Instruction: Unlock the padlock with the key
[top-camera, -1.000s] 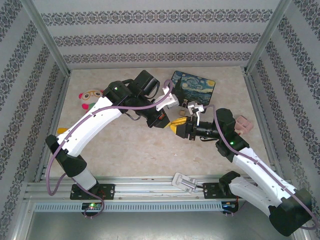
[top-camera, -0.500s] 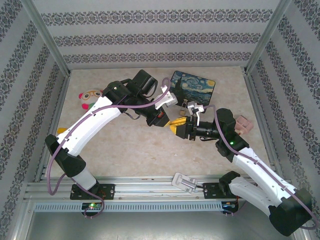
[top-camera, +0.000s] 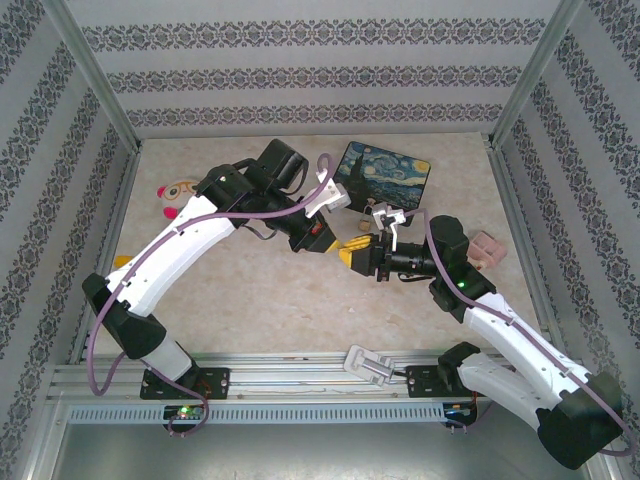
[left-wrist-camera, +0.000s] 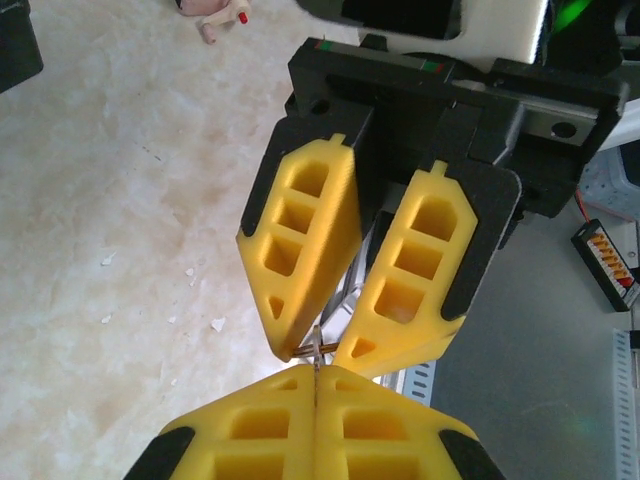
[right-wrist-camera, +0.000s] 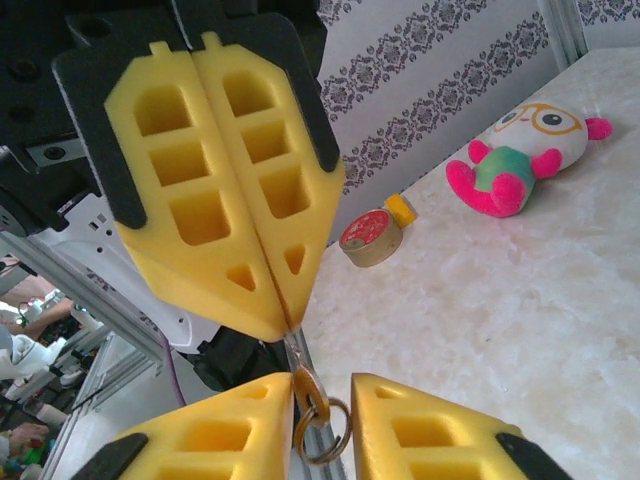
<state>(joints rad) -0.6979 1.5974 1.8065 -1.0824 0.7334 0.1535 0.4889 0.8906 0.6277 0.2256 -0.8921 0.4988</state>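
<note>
My left gripper (left-wrist-camera: 315, 368) is shut on the thin blade of the key (right-wrist-camera: 305, 372), holding it in the air above the table's middle. My right gripper (right-wrist-camera: 322, 385) faces it tip to tip, jaws a narrow gap apart. The key's brass head and its ring (right-wrist-camera: 330, 440) hang in that gap, the head against one pad. In the top view the two grippers meet, left gripper (top-camera: 333, 242) and right gripper (top-camera: 359, 252). A tiny brassy thing, seemingly the padlock (top-camera: 377, 210), lies on the table just behind them.
A dark blue painted tin box (top-camera: 388, 172) lies at the back. A plush toy (top-camera: 178, 196) sits at the left, with a roll of tape (right-wrist-camera: 370, 238) near it. A pinkish object (top-camera: 487, 247) lies at the right. Patterned walls enclose the table.
The left arm has swung slightly left and back, its wrist shifting with it. The two grippers stay tip to tip at the key.
</note>
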